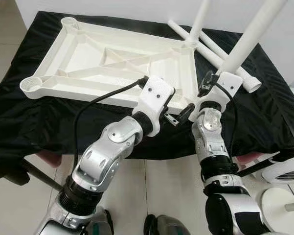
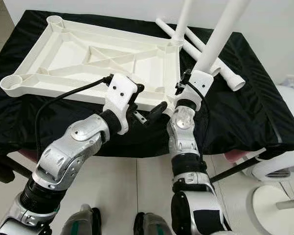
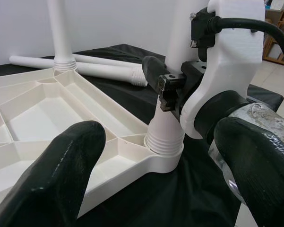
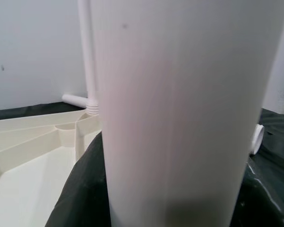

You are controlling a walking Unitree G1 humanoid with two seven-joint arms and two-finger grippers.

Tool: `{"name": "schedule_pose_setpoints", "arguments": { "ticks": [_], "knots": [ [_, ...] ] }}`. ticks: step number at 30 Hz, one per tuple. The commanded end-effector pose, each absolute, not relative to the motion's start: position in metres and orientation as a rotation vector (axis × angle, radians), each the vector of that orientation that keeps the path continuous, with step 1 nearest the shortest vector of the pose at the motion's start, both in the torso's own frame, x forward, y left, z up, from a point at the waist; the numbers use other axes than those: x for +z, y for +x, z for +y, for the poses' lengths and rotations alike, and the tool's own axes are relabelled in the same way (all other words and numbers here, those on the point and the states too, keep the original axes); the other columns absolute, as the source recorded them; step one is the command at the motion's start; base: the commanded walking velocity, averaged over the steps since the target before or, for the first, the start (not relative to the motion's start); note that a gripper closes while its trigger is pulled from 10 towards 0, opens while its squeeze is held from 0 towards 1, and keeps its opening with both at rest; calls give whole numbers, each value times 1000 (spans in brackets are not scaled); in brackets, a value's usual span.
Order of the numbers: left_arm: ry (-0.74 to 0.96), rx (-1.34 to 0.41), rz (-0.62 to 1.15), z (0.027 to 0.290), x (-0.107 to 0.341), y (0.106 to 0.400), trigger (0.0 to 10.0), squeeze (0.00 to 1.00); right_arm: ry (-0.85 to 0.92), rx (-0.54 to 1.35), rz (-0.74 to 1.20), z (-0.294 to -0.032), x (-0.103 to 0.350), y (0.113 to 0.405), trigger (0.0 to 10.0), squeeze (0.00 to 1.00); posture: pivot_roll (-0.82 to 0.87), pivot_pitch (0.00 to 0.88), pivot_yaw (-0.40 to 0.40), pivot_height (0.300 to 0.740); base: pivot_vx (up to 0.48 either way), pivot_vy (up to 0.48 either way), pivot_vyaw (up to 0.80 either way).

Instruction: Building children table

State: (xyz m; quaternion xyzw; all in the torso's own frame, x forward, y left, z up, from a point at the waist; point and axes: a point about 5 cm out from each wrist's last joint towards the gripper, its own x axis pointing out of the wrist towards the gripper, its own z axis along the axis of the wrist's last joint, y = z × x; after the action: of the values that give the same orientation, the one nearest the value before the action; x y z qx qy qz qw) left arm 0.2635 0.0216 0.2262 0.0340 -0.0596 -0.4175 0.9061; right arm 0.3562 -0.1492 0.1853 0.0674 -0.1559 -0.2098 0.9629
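While the top lies upside down: top [image 1: 112, 61] on the black-draped counter [image 1: 34, 122].
Left tool [image 3: 146, 156]: fingers apart, empty, beside the near right socket.
Leg [image 2: 220, 36]: upright in that socket.
Right tool [image 1: 201, 100]: clamped on leg.
Risk: a tilted leg may cross-thread, or drag the top.

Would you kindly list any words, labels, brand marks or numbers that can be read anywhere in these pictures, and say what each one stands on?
None can be read.
The white tabletop, lying underside up on the black cloth, is plain.
The upright table leg held by the right tool bears no print.
The two loose legs on the cloth carry no marking.
The left tool and both wrist housings show no label.
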Motion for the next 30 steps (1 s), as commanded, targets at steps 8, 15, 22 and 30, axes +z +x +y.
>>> {"name": "schedule_pose_setpoints", "arguments": {
  "ticks": [8, 15, 22, 30],
  "knots": [
    [81, -910, -124, 18, 226, 258, 10000, 0, 126, -492, -174, -154, 154, 350, 10000, 0, 100, 100, -84, 740, 0, 0, 0],
    [87, -931, -114, 18, 224, 256, 10000, 0, 119, -515, -179, -158, 154, 349, 10000, 0, 99, 95, -85, 740, 0, 0, 0],
    [106, -945, -86, 24, 213, 253, 10000, 0, 114, -517, -178, -160, 154, 348, 10000, 0, 94, 91, -83, 740, 0, 0, 0],
    [161, -950, -10, 38, 188, 249, 10000, 0, 107, -517, -183, -163, 156, 350, 10000, 0, 91, 90, -82, 740, 0, 0, 0]
  ]
}}
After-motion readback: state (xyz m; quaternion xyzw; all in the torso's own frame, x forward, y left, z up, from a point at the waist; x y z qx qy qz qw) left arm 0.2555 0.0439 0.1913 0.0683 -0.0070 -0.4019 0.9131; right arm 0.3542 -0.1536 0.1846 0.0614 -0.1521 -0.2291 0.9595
